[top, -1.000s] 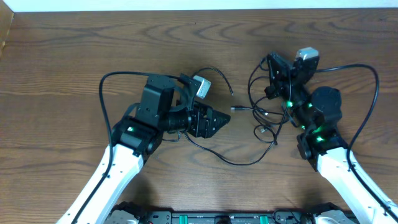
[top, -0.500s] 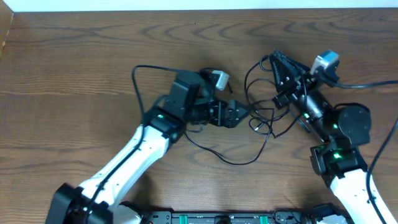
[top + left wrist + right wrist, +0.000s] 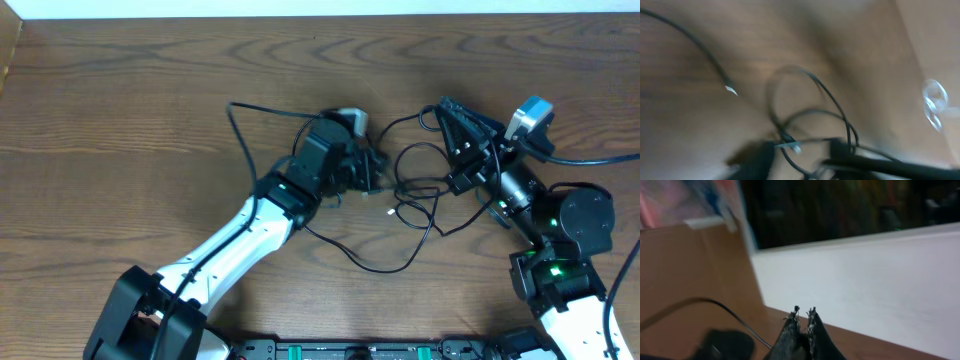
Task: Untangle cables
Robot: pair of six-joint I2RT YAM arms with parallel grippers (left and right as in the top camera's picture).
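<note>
Several thin black cables (image 3: 418, 190) lie tangled at the table's middle, and one loop trails toward me (image 3: 375, 265). My left gripper (image 3: 375, 172) reaches into the tangle's left side. In the blurred left wrist view its jaws (image 3: 800, 150) stand a little apart, open, with a black cable (image 3: 810, 115) and a small plug (image 3: 792, 146) between them. A loose cable end (image 3: 730, 90) lies farther out. My right gripper (image 3: 443, 104) is raised at the tangle's upper right, shut on a black cable that rises to its tips. In the right wrist view the tips (image 3: 804, 312) meet, and a cable (image 3: 715, 302) runs in from the left.
Thicker black arm cords arc beside the left arm (image 3: 235, 110) and off to the right (image 3: 600, 155). The table's far edge meets a white strip (image 3: 320, 10). A cable end with a pale tip (image 3: 390, 211) lies just below the left gripper.
My left arm has stretched right and up into the tangle, and its jaws went wide, then narrowed. My right arm drifted right and down, and the cable at its tips came along.
</note>
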